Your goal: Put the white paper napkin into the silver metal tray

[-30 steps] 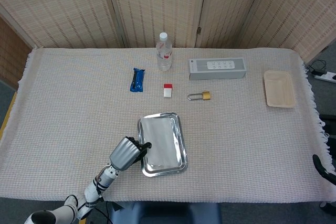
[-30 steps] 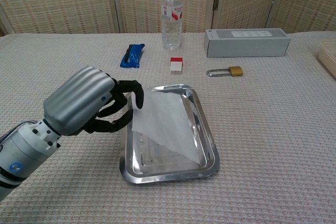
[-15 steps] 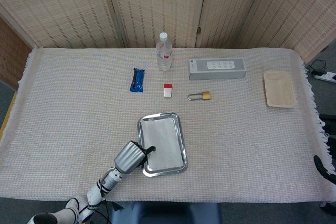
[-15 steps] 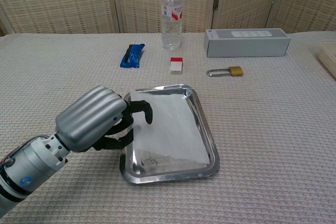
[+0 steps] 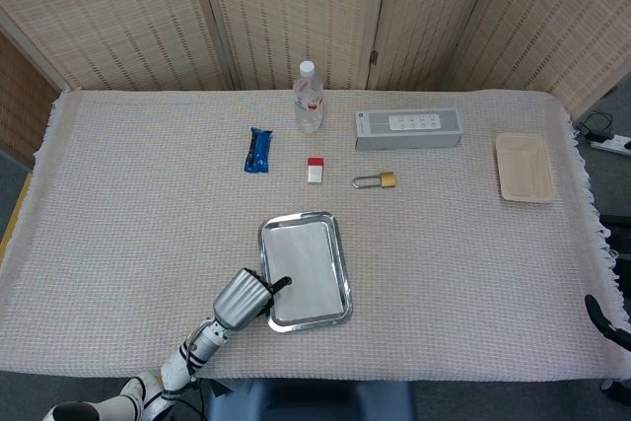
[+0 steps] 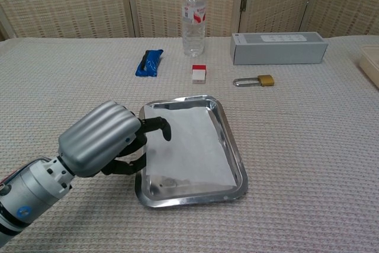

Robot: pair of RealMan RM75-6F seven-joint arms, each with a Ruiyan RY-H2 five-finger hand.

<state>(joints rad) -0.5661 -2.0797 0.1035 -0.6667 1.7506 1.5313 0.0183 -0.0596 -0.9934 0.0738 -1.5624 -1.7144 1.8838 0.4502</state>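
The white paper napkin [image 5: 308, 261] [image 6: 188, 143] lies nearly flat inside the silver metal tray [image 5: 344, 278] [image 6: 235, 152], with its left edge up on the tray's left rim. My left hand [image 5: 243, 299] [image 6: 105, 141] sits at the tray's left side. Its dark fingers [image 6: 159, 126] are curled over the napkin's left edge and pinch it. At the bottom right corner of the head view only a dark sliver of my right hand [image 5: 603, 318] shows, too little to read its fingers.
Behind the tray stand a clear bottle [image 5: 308, 98] [image 6: 193, 16], a blue packet [image 5: 258, 149] [image 6: 148, 63], a small red-and-white block [image 5: 315, 169] [image 6: 199, 73], a brass padlock [image 5: 375, 180] [image 6: 253, 80] and a grey box [image 5: 408, 129] [image 6: 278, 47]. A beige dish [image 5: 524, 167] sits far right.
The napkin has sunk from a raised tilt to nearly flat in the tray. My left hand has lowered and drawn slightly back toward the near edge.
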